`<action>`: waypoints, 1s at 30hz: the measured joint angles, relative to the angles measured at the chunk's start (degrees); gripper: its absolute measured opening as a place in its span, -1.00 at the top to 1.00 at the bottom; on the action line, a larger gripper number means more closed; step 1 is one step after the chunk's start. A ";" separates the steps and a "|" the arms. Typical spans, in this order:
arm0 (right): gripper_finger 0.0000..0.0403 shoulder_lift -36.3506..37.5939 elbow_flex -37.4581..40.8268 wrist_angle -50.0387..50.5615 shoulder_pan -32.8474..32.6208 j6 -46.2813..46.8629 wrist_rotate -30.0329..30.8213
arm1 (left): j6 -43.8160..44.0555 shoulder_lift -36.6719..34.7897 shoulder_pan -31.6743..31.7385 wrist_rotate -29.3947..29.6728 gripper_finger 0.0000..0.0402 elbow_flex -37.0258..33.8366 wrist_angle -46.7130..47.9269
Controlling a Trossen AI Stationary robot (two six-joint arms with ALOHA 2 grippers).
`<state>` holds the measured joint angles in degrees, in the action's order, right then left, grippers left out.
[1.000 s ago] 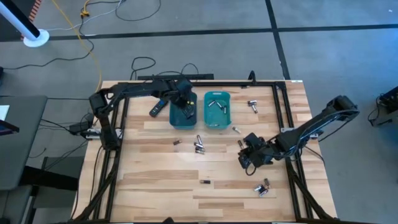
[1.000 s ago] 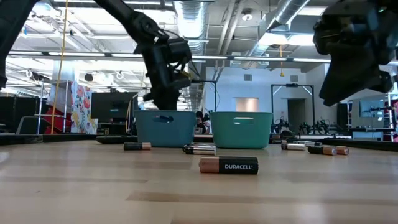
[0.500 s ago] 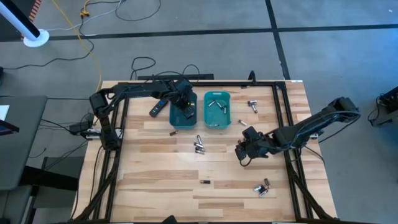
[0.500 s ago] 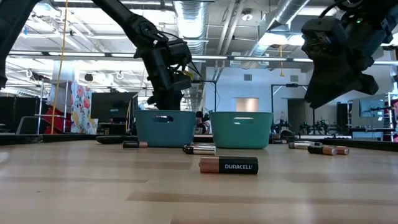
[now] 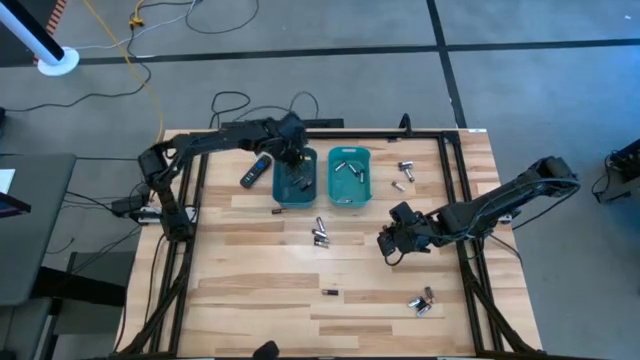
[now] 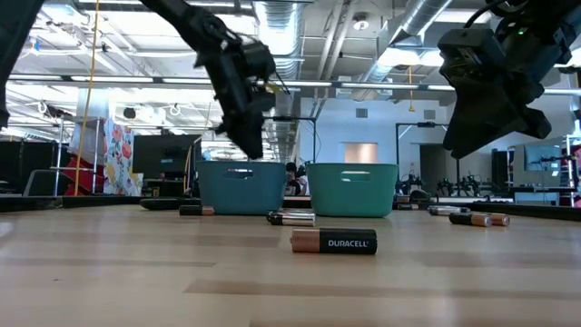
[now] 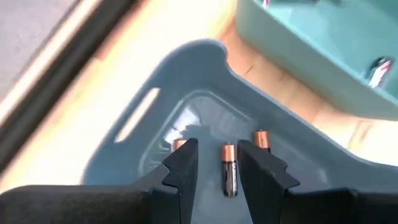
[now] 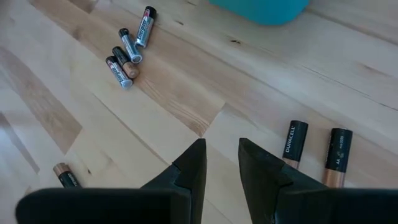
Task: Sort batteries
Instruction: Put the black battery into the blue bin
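My left gripper (image 7: 217, 144) hangs open above the blue-grey left bin (image 5: 295, 185), clear of its rim in the low view (image 6: 247, 143). On the bin's floor below it lie copper-ended batteries (image 7: 229, 177). My right gripper (image 8: 222, 144) is open over bare wood right of the bins (image 5: 393, 242), with nothing between its fingers. A pair of dark batteries (image 8: 314, 149) lies just beyond it, and a small cluster (image 8: 127, 53) lies farther off. The teal right bin (image 5: 350, 177) holds silvery batteries (image 5: 345, 167).
Loose batteries lie on the table: a cluster (image 5: 320, 236) in front of the bins, one (image 5: 280, 211) by the left bin, one (image 5: 330, 292) near the front, some (image 5: 422, 300) at the front right and some (image 5: 405, 171) at the far right. A black remote-like device (image 5: 252, 172) lies left of the bins.
My left gripper has risen from inside the left bin and now hangs over it, tipped a little. My right gripper swung a short way toward the bins, then held still.
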<state>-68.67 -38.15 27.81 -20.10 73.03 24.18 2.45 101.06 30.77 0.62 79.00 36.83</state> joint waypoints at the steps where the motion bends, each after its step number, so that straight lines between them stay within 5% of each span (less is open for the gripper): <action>1: 0.45 0.00 0.00 0.00 0.00 0.00 0.00 | -0.29 -1.19 0.14 0.09 0.46 0.41 0.84; 9: 0.45 -0.01 0.00 -0.01 -0.07 -0.61 0.00 | 2.53 -17.74 0.12 1.63 0.46 -4.50 5.66; 21: 0.45 -0.01 0.00 -0.17 -0.52 -4.61 -0.02 | 25.92 -52.26 -10.37 3.36 0.46 -40.38 -12.13; 30: 0.45 -0.01 0.00 -0.44 -1.24 -6.01 -0.04 | 21.62 -57.74 -14.52 3.59 0.33 -58.25 -30.10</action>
<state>-68.68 -38.15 27.38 -21.33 67.02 24.14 24.06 43.32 16.25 4.21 20.76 6.73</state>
